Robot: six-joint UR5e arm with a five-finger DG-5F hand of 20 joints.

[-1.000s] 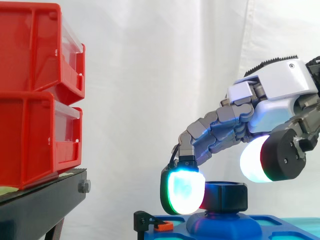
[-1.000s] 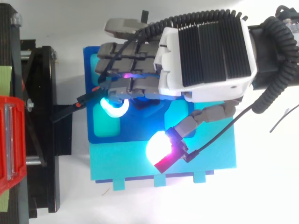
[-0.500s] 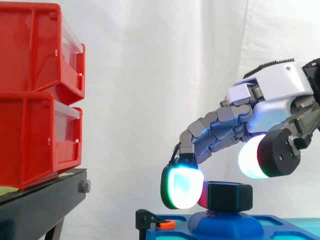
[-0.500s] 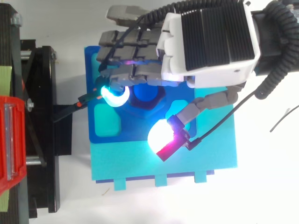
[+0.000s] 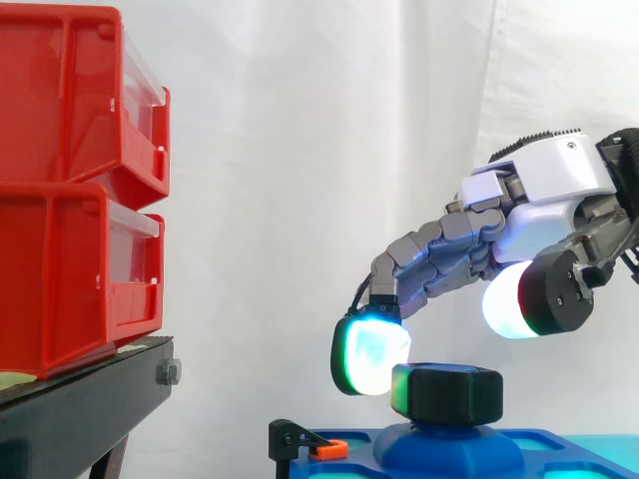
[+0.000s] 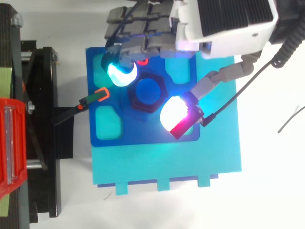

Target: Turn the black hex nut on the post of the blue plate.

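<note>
Black hex nut (image 6: 146, 93) on post of blue plate (image 6: 143, 129) lies just under hand (image 5: 554, 175), between left finger pad (image 6: 121, 74) and raised right thumb pad (image 6: 174, 112); hand apart, unclamped.

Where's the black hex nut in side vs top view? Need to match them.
Side view: black hex nut sits low, right of centre, on the blue plate's post.
Top view: the nut is a dark ring, centre-left, upper half.
Shared landmark: orange-tipped clip, left of the nut in both.
</note>
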